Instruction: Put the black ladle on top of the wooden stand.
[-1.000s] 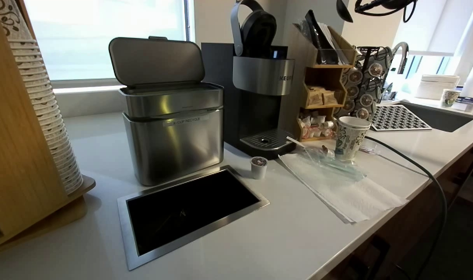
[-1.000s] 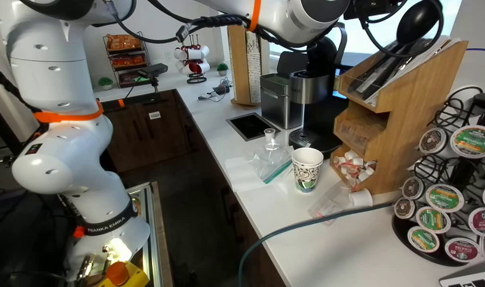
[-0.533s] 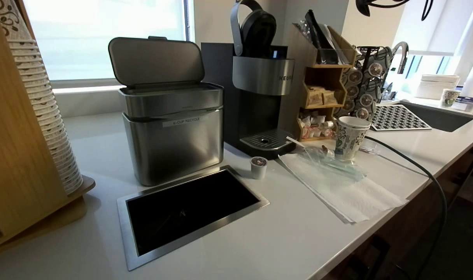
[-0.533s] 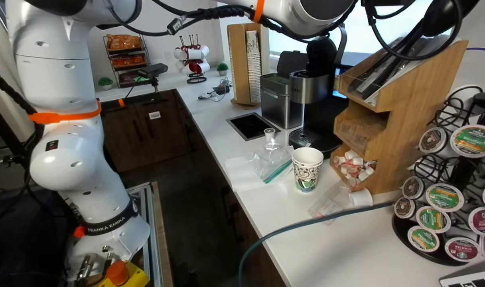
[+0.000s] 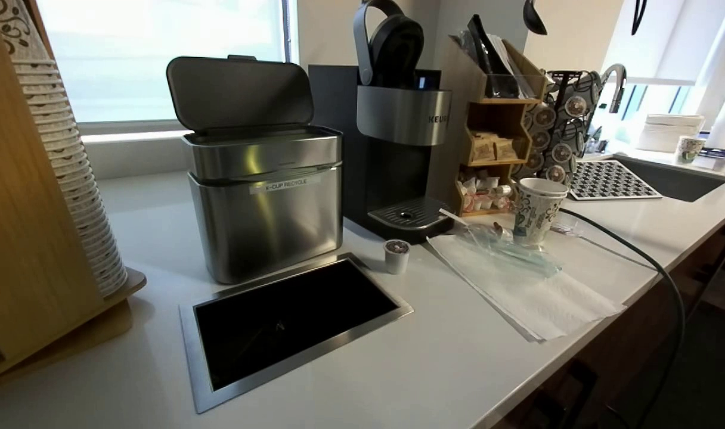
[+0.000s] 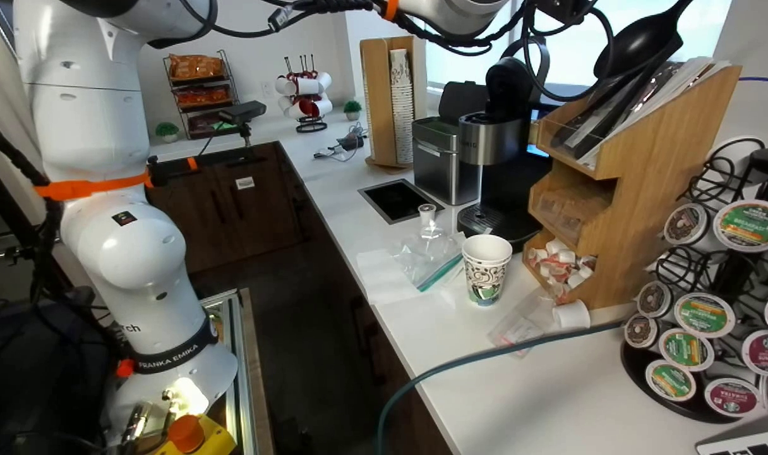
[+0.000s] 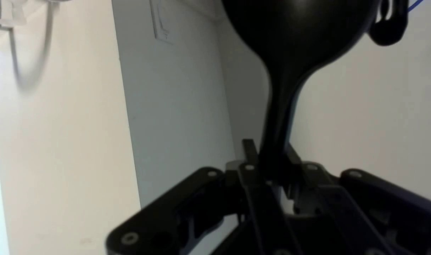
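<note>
**Smooth black ladle (image 6: 643, 44), gripped above the tiered brown wooden stand (image 6: 681, 145); placing not yet done**

Ladle: one. All black, slim-handled, with a rounded bowl; sheen suggests hard plastic. Position: high, over the stand's top tier. In an exterior view the bowl overlaps that tier's contents; in an exterior view it (image 5: 534, 21) hangs apart, above and right of the stand.

Black jointed fingers (image 7: 250, 154): closed on the ladle's neck, bowl projecting beyond them, per the wrist view.

Step in hand, as judged: the carry, near its end. Next move calls for slow lowering until the ladle rests, then parting the fingers. Rounded bowl and sloping top may invite sliding.

Stand: plain-grained wood, stepped, three compartments. Top: sloping, clear-fronted, with flat black utensils (image 5: 485, 47). Middle: tan paper packets (image 5: 485, 149). Bottom: small white tubs (image 6: 566, 256).

Left of stand: dark coffee machine (image 6: 494, 142) with brushed-metal band. Nearer: printed white paper cups (image 6: 487, 268), nested, upright. Right: black wire carousel (image 6: 635, 379) of foil-lidded pods (image 6: 705, 313). Beneath: smooth white worktop (image 6: 580, 379).
</note>
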Robot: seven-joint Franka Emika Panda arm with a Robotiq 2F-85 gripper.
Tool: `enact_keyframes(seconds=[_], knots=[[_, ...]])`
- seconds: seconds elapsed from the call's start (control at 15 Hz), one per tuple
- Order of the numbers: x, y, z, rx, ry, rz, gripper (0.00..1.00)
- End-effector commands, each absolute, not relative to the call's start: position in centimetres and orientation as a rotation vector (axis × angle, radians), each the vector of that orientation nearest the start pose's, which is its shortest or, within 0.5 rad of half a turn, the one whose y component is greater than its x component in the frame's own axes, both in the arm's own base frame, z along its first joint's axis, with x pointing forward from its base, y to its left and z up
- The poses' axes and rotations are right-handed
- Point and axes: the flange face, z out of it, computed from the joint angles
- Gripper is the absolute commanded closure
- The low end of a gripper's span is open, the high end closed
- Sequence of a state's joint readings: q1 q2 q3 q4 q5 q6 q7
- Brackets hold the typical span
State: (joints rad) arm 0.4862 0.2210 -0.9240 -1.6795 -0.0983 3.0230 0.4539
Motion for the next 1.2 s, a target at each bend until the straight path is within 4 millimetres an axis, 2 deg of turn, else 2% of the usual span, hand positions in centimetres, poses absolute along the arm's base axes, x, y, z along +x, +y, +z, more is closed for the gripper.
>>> enact_keyframes(seconds=[0.0, 0.53, 0.93, 1.13], knots=[[61.9, -20.4, 65.6, -2.637, 0.829, -1.929, 0.95], [63.1, -18.1, 60.1, -2.723, 0.701, -1.940, 0.95], [64.1, -15.8, 58.9, -2.668, 0.550, -2.064, 0.95], [64.2, -15.7, 57.6, -2.683, 0.517, -2.072, 0.95]])
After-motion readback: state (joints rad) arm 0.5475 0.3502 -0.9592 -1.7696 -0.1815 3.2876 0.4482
